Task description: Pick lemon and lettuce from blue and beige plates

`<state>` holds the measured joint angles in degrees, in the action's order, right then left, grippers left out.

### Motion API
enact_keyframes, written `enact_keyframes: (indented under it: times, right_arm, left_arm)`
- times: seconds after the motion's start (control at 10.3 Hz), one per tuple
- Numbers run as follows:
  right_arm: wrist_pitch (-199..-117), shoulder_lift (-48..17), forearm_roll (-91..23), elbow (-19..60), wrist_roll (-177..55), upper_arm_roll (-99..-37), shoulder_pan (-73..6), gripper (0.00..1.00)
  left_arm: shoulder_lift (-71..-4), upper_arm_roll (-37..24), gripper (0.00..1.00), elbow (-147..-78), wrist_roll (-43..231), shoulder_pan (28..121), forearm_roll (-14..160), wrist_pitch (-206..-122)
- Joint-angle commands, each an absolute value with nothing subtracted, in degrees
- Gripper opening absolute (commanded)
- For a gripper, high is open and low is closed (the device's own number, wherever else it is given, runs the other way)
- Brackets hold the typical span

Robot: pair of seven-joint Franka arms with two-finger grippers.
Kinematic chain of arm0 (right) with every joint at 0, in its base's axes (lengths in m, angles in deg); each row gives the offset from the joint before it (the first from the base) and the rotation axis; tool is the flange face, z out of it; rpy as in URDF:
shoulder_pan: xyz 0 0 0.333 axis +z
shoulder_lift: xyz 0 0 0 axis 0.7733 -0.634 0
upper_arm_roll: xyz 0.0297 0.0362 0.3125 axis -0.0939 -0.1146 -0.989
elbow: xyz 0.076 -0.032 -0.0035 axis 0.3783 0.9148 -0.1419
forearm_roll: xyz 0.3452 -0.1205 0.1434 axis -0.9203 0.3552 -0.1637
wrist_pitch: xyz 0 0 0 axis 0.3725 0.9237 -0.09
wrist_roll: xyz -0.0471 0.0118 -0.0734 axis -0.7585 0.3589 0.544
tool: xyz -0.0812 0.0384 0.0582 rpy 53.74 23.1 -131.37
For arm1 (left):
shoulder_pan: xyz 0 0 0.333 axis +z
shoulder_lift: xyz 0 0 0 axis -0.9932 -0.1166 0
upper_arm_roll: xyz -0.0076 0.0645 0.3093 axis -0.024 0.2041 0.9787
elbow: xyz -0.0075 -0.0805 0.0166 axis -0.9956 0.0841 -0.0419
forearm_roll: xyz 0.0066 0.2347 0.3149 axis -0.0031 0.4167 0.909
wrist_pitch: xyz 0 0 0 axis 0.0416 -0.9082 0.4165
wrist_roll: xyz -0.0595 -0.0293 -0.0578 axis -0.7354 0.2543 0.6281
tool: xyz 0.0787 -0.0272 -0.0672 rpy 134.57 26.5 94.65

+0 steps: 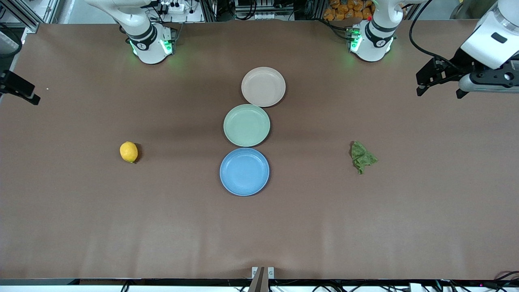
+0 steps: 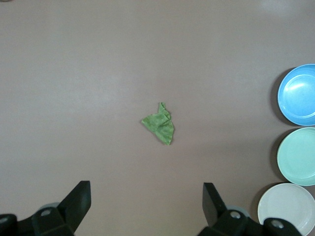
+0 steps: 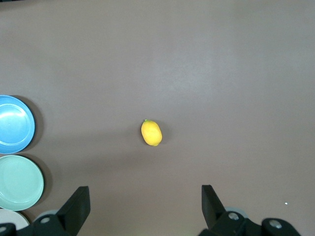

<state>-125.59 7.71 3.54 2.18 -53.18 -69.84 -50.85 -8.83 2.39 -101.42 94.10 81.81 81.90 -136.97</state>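
Three round matte plates sit in a line mid-desk, rims close or touching: pale pinkish-beige plate [image 1: 263,86] closest to the arm bases, pale mint-green plate [image 1: 246,125] in the middle, medium-blue plate [image 1: 244,171] nearest the front camera. All three are empty.

Small oval yellow lemon [image 1: 129,152] lies on the bare brown desk [image 1: 259,227], well apart from the plates, toward the right arm's end; in the front view, roughly 10 o'clock from the blue plate. Wrinkled green lettuce leaf [image 1: 362,157] also lies on the bare desk, well apart from the plates, toward the left arm's end, about 2 o'clock from the blue plate in that view.

Left end effector [image 1: 438,80] is up in the air over its end of the desk, fingers apart, nothing held. Right end effector [image 3: 142,209] hangs over its end of the desk, fingers spread wide, empty, lemon in view under it.
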Motion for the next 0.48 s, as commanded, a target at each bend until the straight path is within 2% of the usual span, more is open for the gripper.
enact_keyframes:
  times: [0.0,0.39]
  right_arm:
    - [-126.67,9.31,2.16,3.11,-53.24,-70.22,-51.62,1.0]
    - [-132.03,8.79,1.89,5.57,-53.33,-70.84,-49.44,1.0]
  left_arm:
    - [-9.22,2.36,1.0,-99.92,92.82,82.42,80.82,-135.38]
    - [-9.22,2.28,1.0,-99.83,92.82,82.34,80.82,-135.38]
